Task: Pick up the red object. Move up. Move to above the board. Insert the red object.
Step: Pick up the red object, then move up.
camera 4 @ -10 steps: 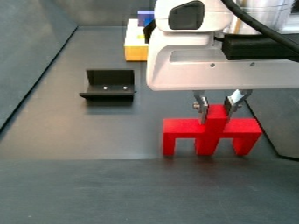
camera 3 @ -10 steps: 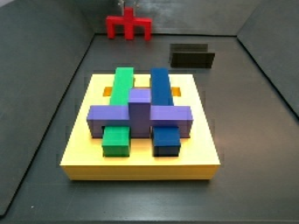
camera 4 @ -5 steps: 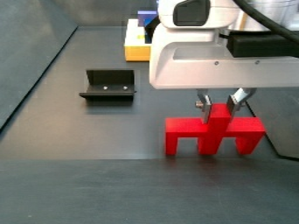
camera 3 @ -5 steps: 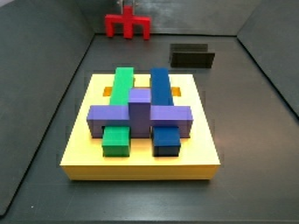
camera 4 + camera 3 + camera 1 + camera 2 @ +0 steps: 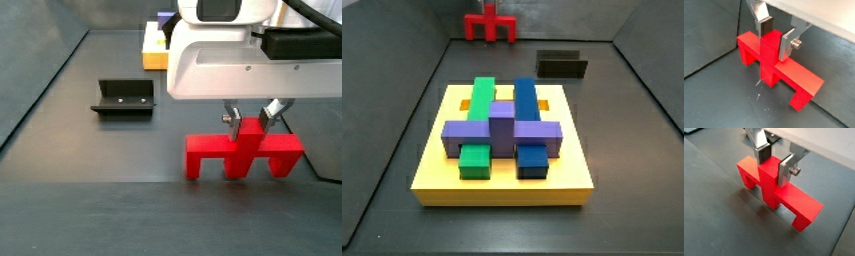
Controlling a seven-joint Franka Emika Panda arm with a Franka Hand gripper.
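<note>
The dark grey tabletop [image 5: 629, 130] carries the yellow board [image 5: 436, 160] at its middle and the fixture [image 5: 563, 65] near the far edge. The gripper [image 5: 251, 119] clamps the red object [image 5: 243, 153] at that far edge.

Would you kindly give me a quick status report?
Gripper shut on red object's post. Board far off, across floor. Nothing blocking.

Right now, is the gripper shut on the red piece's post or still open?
Shut. In both wrist views the gripper has its fingers pressed on both sides of the red object and its central post.
</note>
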